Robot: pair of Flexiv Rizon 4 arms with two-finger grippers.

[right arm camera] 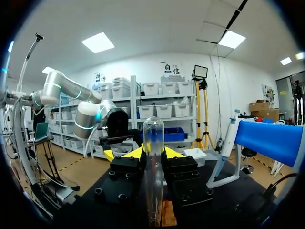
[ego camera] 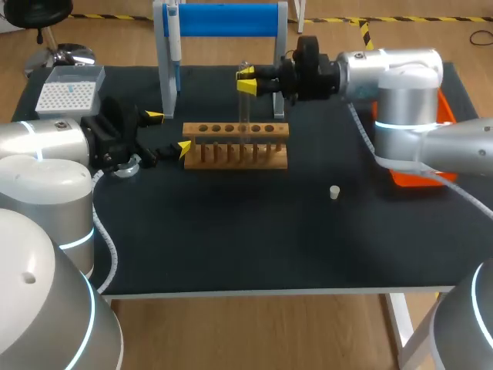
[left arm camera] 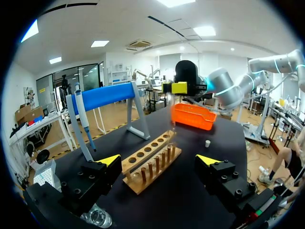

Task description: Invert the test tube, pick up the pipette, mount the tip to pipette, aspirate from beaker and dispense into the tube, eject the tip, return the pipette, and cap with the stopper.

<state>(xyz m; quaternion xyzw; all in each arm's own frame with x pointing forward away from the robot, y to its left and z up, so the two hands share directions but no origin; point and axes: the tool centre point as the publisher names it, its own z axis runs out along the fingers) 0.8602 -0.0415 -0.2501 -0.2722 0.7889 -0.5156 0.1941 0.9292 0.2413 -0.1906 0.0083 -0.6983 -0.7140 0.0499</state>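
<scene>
My right gripper [ego camera: 246, 81] is shut on a clear test tube [ego camera: 244, 116], which hangs upside down over the wooden rack [ego camera: 235, 145]. In the right wrist view the test tube [right arm camera: 153, 171] stands between the fingers of the right gripper [right arm camera: 153, 153], its rounded end past the yellow tips. My left gripper [ego camera: 166, 132] stands open at the rack's left end, holding nothing. From the left wrist, the left gripper [left arm camera: 158, 160] faces along the rack [left arm camera: 152, 162]. The pipette [ego camera: 175, 38] hangs on the blue stand [ego camera: 223, 19]. A small white stopper [ego camera: 334, 192] lies right of the rack.
A glass beaker [ego camera: 127, 164] sits under my left wrist. A white tip box [ego camera: 69, 92] stands at the back left, an orange tray [ego camera: 416, 166] at the right edge beneath my right arm. The table's front half is bare black mat [ego camera: 254, 239].
</scene>
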